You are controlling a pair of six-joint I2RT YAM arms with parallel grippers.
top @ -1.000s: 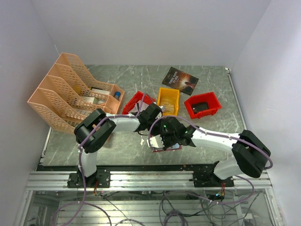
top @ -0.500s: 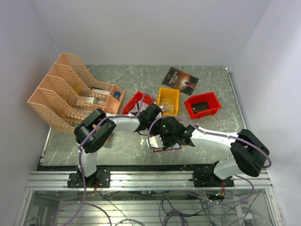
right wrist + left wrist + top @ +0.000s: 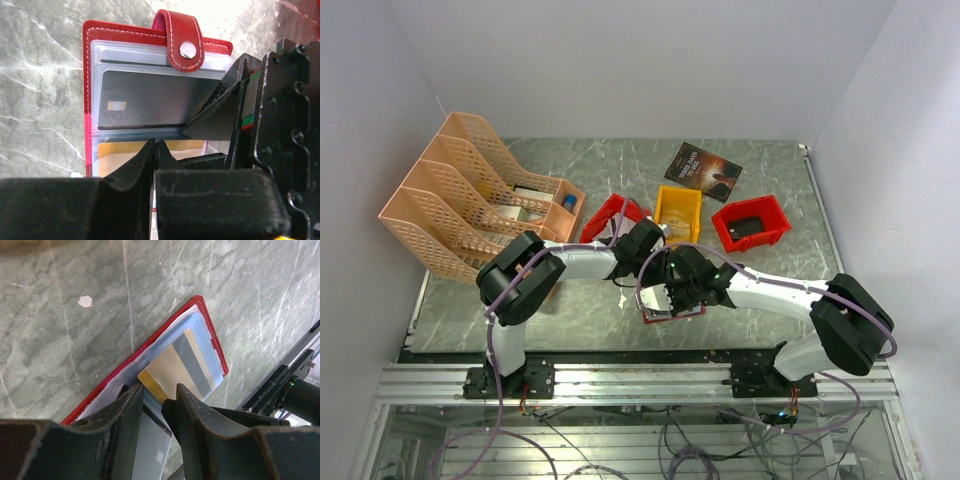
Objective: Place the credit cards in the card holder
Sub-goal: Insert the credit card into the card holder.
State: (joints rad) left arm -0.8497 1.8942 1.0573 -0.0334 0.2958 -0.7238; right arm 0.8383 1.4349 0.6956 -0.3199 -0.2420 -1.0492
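Nearest the arm bases, the card holder (image 3: 680,316) is laid open on the table (image 3: 60,330), and both grippers are met over it. The left gripper (image 3: 159,390) is seen with its jaws partly apart. The near corner of a gold credit card (image 3: 180,365) lies in the gap, and no pinch on it can be made out. The card's long axis lies across the holder, down and to the right in the wrist view, parallel to the holder's far short edge (any further push is judged to run toward that edge). The right gripper (image 3: 154,146) is closed on nothing, its tips set at the seam below a pocket where a dark card (image 3: 150,100) is already housed. Beyond, bare marble is left before the red bins (image 3: 750,243), the yellow bin (image 3: 678,235) and the booklet (image 3: 703,170).
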